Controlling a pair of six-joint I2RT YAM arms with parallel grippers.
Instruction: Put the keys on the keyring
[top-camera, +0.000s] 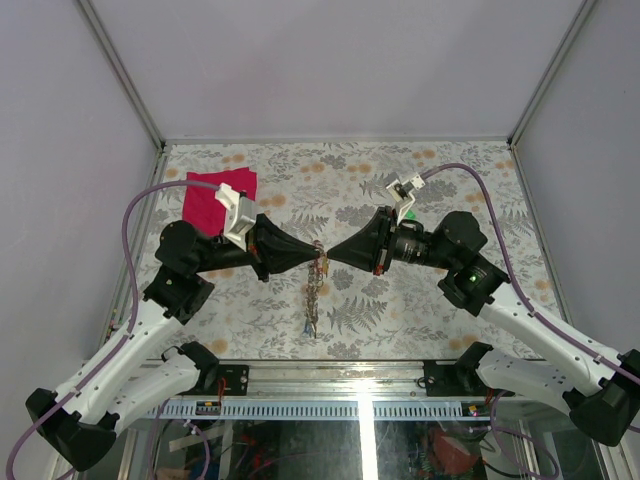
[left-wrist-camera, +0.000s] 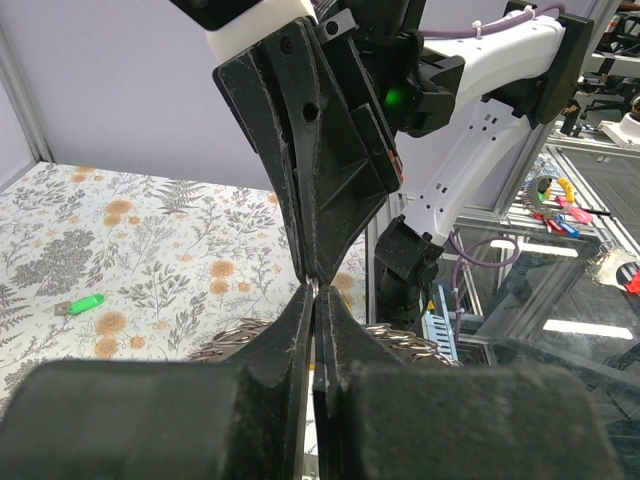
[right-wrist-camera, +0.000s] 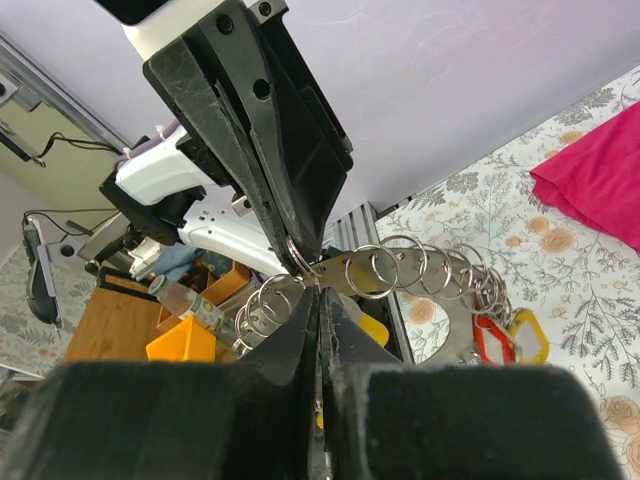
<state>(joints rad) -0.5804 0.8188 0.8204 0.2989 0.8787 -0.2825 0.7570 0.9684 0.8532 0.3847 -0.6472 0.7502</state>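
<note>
Both grippers meet tip to tip above the middle of the table. The keyring (top-camera: 317, 285), a flat grey metal ring fringed with small wire loops, hangs down from between them. My left gripper (top-camera: 311, 250) is shut on its top edge, and so is my right gripper (top-camera: 329, 252). In the right wrist view the keyring (right-wrist-camera: 440, 275) stretches right from my shut right gripper (right-wrist-camera: 320, 296), with a red key (right-wrist-camera: 489, 340) and a yellow key (right-wrist-camera: 527, 336) on its rim. In the left wrist view my left gripper (left-wrist-camera: 315, 292) is shut, and a green key (left-wrist-camera: 80, 303) lies loose on the table.
A pink cloth (top-camera: 220, 200) lies at the back left of the floral table (top-camera: 420, 310). The table's front rail (top-camera: 350, 408) runs between the arm bases. Grey walls close in the left, the back and the right.
</note>
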